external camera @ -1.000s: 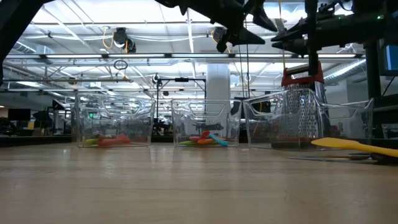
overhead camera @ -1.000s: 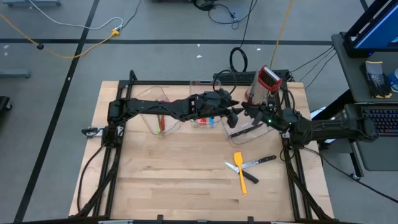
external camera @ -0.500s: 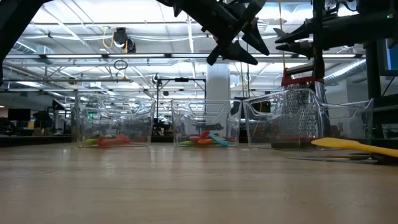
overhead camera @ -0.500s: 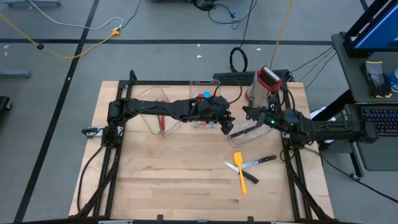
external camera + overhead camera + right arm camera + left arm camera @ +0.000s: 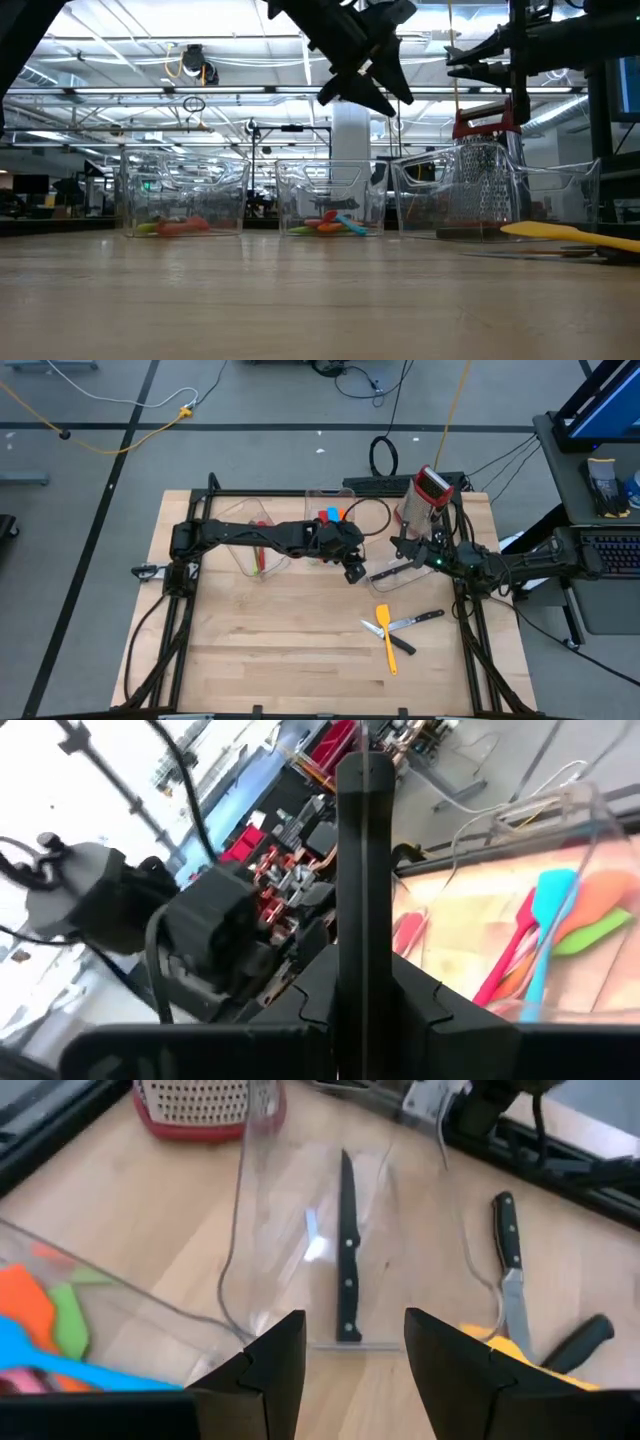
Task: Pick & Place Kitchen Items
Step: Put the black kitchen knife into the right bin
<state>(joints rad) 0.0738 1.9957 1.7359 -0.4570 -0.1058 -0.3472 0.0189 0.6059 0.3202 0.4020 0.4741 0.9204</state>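
Note:
My left gripper (image 5: 353,570) (image 5: 355,1350) hangs open above the table, at the near end of the right clear bin (image 5: 376,582), fingers slanting down. A black-handled knife (image 5: 388,571) (image 5: 346,1250) lies flat in that bin. My right gripper (image 5: 397,545) (image 5: 360,840) is shut and empty, up over the same bin's far part. A yellow spatula (image 5: 384,630) (image 5: 560,231) and two black-handled knives (image 5: 418,620) (image 5: 400,643) lie flat on the table nearer. Orange, blue and green utensils (image 5: 330,516) (image 5: 40,1320) lie in the middle bin; red and green ones (image 5: 257,555) lie in the left bin.
The red-topped metal grater (image 5: 428,490) (image 5: 485,170) stands behind the right bin, near the far right corner. Three clear bins (image 5: 330,200) stand in a row across the far half of the table. Bare wood (image 5: 260,640) spreads over the near left part.
My left gripper has drawn back from over the bins toward the near edge and a little left, dropping lower and tipping its fingers downward; it stays open. My right gripper has pulled back slightly toward the right. No utensil has moved.

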